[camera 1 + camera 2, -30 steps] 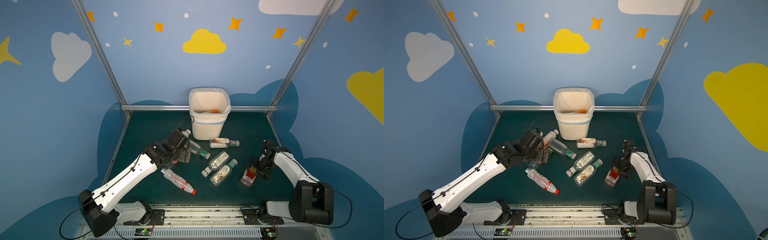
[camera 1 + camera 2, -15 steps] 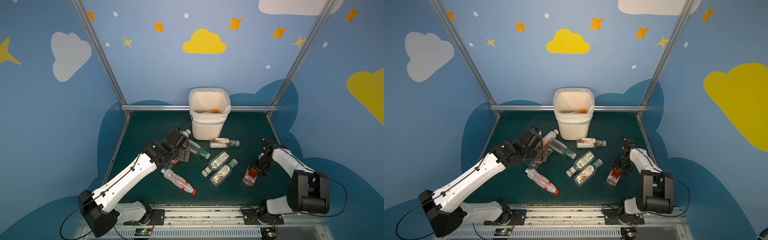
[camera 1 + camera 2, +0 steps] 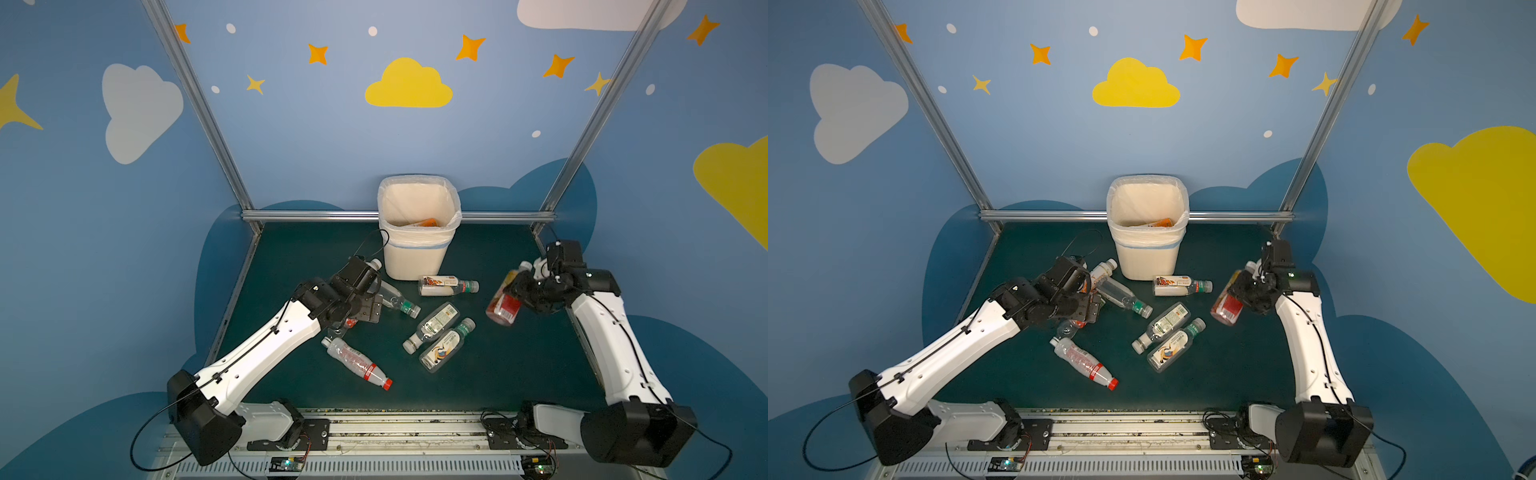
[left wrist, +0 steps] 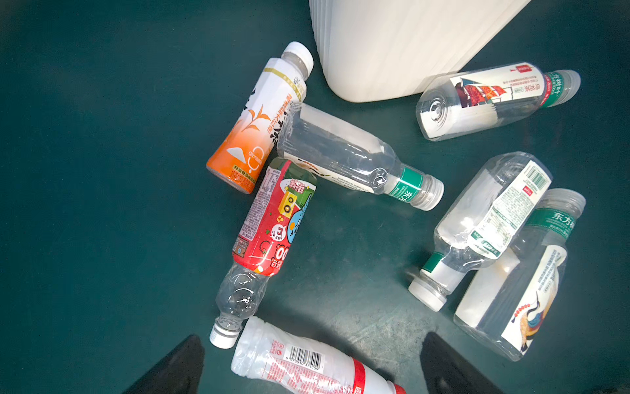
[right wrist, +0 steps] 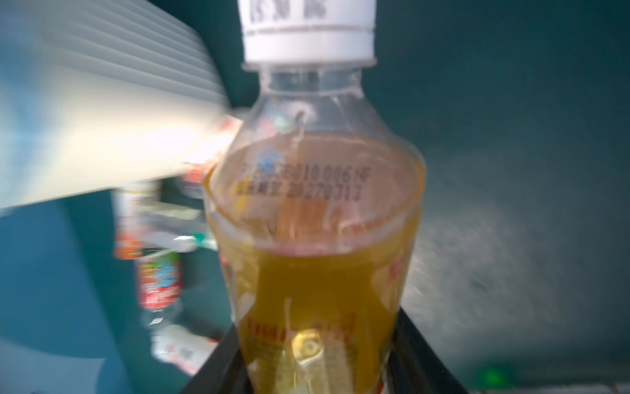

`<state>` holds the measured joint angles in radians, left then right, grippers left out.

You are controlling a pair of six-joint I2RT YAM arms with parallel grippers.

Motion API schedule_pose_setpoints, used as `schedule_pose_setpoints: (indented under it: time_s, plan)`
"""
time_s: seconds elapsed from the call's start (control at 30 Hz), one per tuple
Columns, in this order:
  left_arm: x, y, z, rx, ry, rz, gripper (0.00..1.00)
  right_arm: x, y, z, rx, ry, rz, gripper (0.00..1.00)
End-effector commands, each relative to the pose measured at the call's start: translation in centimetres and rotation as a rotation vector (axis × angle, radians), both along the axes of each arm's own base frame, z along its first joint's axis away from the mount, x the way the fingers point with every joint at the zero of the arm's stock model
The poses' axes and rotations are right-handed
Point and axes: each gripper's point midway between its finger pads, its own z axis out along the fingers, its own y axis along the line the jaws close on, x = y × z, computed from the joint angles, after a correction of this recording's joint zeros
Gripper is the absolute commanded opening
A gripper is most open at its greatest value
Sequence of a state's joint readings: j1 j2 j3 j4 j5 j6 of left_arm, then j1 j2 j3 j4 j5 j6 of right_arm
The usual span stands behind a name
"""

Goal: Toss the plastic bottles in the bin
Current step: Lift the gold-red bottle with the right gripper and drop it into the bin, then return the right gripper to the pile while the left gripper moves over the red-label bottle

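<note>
Bottle [image 5: 313, 259] aloft now in right gripper [image 3: 523, 292]: "20270313".

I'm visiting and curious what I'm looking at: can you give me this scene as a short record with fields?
Bin: cream-white, at the back of the table; something orange lies inside.
Loose bottles: seven, all lying on the table near the bin.
Left gripper: open, empty, above those bottles.
Right gripper: shut on a bottle of yellow drink, held tilted above the table.
</note>
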<state>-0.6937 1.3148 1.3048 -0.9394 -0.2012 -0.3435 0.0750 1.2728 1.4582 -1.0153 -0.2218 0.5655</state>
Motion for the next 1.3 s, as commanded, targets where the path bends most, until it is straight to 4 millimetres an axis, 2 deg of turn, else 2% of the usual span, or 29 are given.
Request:
schedule_pose_setpoints:
  time_s: [0.0, 0.1, 0.13, 0.17, 0.27, 0.33, 0.4, 0.47, 0.57, 0.7, 0.8, 0.9, 1.0, 1.13, 1.27]
  plan:
    - [0.2, 0.0, 1.0, 0.001, -0.01, -0.011, 1.0, 3.4, 5.2, 9.4, 0.11, -0.221, 0.099, 0.55]
    - [0.2, -0.1, 1.1, -0.006, -0.013, -0.01, 1.0, 8.6, 10.8, 16.4, 0.188, -0.403, 0.206, 0.64]
    - [0.2, -0.1, 1.1, -0.008, -0.013, -0.012, 1.0, 9.8, 12.3, 18.0, 0.225, -0.438, 0.232, 0.68]
    - [0.2, -0.1, 1.1, -0.01, -0.01, -0.009, 1.0, 11.3, 13.3, 18.7, 0.235, -0.453, 0.242, 0.79]
    - [-0.2, 0.2, 1.2, -0.011, -0.003, -0.002, 1.0, 13.2, 12.8, 19.4, 0.183, -0.469, 0.196, 0.86]
    - [-0.5, 0.6, 1.2, -0.013, -0.007, 0.01, 1.0, 13.2, 12.0, 19.2, 0.16, -0.467, 0.182, 0.86]
    - [-0.8, 1.0, 1.2, -0.017, -0.007, 0.019, 1.0, 12.4, 11.1, 18.6, 0.138, -0.464, 0.176, 0.86]
    - [-1.1, 1.3, 1.2, -0.018, -0.008, 0.025, 1.0, 11.2, 10.1, 17.4, 0.129, -0.459, 0.16, 0.86]
    - [-1.3, 1.5, 0.9, -0.025, -0.009, 0.031, 1.0, 8.3, 8.4, 14.3, 0.126, -0.444, 0.134, 0.85]
    - [-0.9, 1.8, 0.5, -0.051, -0.028, 0.074, 1.0, 3.3, 5.6, 8.2, 0.054, -0.316, 0.115, 0.84]
    - [-0.7, 1.5, 0.8, -0.118, -0.046, 0.092, 1.0, -0.7, 4.2, 3.7, -0.008, -0.198, 0.134, 0.83]
    - [-0.6, 1.6, 0.7, -0.154, -0.038, 0.106, 1.0, -4.3, 3.1, -0.2, -0.057, -0.096, 0.151, 0.82]
    - [-0.5, 2.4, -0.3, -0.161, -0.01, 0.154, 1.0, -7.2, 2.4, -3.3, -0.068, -0.027, 0.143, 0.81]
    - [-0.5, 2.9, -2.3, -0.225, 0.063, 0.216, 1.0, -9.4, 1.9, -5.6, -0.048, 0.014, 0.115, 0.81]
    - [-0.4, 2.1, -2.7, -0.268, 0.068, 0.194, 1.0, -9.8, 2.3, -6.6, -0.022, 0.042, 0.12, 0.81]
